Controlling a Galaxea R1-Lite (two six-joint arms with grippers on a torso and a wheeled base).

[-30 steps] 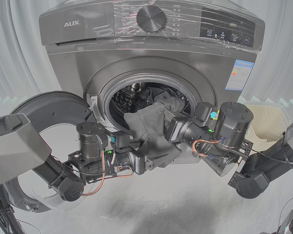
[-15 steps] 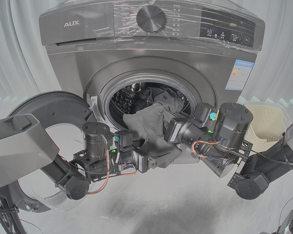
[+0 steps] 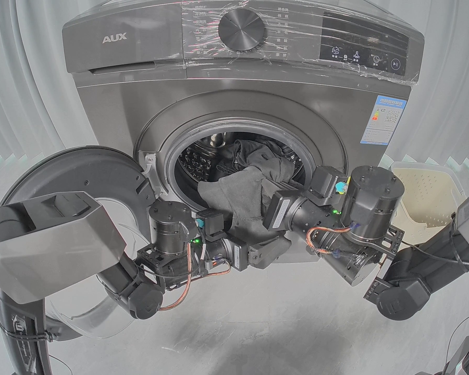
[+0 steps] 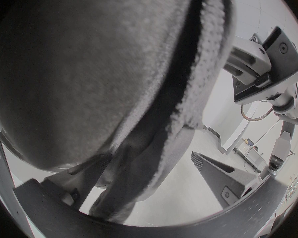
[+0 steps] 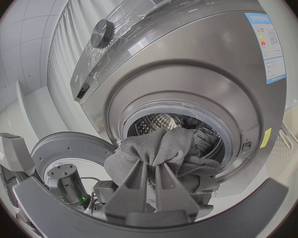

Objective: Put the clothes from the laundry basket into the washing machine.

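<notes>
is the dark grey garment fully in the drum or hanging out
Partly out: the dark grey knit garment drapes over the silver-grey washing machine's door rim, its lower end hanging outside, right gripper shut on it.

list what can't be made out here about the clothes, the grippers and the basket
- Laundry basket, head view: its lower part sits behind the right arm, so leftover clothes cannot be ruled out.
- Drum, head view: the grey garment draped over the rim hides the load behind it.
- Left gripper, left wrist view: the garment covers most of the lens; contact with cloth is unclear.
- Right gripper, right wrist view: folds hide how much cloth it pinches.
</notes>
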